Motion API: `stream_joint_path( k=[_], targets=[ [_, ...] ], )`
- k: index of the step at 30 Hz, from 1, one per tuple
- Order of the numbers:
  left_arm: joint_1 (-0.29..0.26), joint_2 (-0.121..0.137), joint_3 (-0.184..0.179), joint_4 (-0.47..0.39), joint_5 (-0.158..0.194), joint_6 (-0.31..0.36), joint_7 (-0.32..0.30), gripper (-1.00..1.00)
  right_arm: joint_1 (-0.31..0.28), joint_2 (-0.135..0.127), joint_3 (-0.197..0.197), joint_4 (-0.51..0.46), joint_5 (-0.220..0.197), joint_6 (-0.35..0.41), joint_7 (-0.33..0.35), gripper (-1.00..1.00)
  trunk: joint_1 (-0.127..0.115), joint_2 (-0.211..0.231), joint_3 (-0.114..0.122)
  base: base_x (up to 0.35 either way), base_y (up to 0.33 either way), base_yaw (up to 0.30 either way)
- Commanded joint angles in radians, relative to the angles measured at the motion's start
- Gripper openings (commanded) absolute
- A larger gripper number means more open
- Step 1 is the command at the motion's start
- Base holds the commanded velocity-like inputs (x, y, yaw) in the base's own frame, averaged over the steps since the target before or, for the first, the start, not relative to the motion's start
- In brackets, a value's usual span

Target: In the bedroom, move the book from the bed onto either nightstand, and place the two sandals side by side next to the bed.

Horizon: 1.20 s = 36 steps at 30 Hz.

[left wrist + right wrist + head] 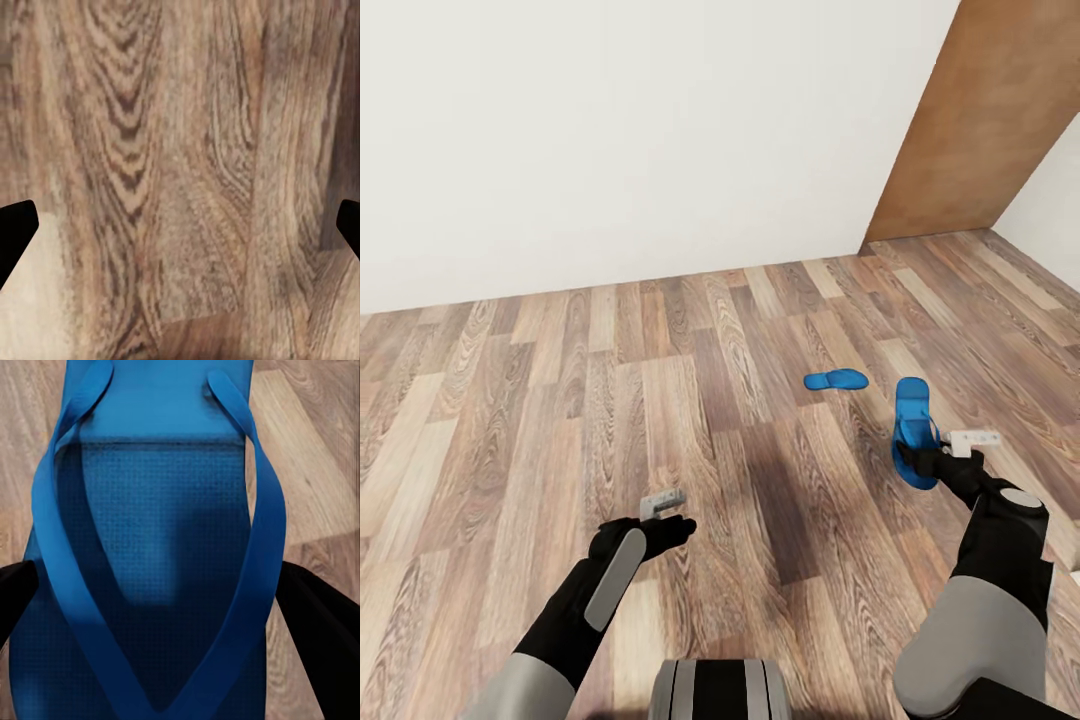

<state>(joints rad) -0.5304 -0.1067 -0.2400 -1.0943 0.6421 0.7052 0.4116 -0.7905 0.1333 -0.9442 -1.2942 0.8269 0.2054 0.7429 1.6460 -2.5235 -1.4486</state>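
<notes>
While the second sandal (836, 380) is lying flat on the floor (660, 400) just ahead and left of it, the right end effector (923, 458) is gripping the first sandal (913, 425), its length pointing forward; the left end effector (665, 515) is hanging released.

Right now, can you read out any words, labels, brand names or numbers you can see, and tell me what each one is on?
No readable text in any view.
The sandal gripped by the right tool shows only a plain textured blue footbed and straps, no brand mark.
The other sandal lying on the wood-plank floor is too small to show any marking.
The left tool, the white wall and the brown panel carry no lettering.
</notes>
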Motion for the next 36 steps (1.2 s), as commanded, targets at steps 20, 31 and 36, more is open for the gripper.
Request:
stream_joint_path(
  k=[20, 31, 36],
  targets=[
    [0.0, 0.007, -0.001, 0.02, 0.012, -0.005, 0.008, 1.0, 0.087, -0.045, 0.12, 0.036, -0.043, 0.009, -0.013, -1.0, -0.009, 0.004, 0.077, 0.0, 0.0, 0.0],
    [0.0, 0.007, -0.002, 0.023, 0.013, -0.008, 0.006, 1.0, 0.099, -0.136, 0.2, 0.152, -0.221, 0.122, -0.002, -1.0, -0.014, 0.007, 0.119, 0.0, 0.0, 0.0],
    [0.0, 0.006, -0.002, 0.024, 0.013, -0.009, 0.006, 1.0, 0.101, -0.241, 0.29, 0.26, -0.313, 0.139, -0.001, -1.0, -0.016, 0.008, 0.139, 0.0, 0.0, 0.0]
  ],
)
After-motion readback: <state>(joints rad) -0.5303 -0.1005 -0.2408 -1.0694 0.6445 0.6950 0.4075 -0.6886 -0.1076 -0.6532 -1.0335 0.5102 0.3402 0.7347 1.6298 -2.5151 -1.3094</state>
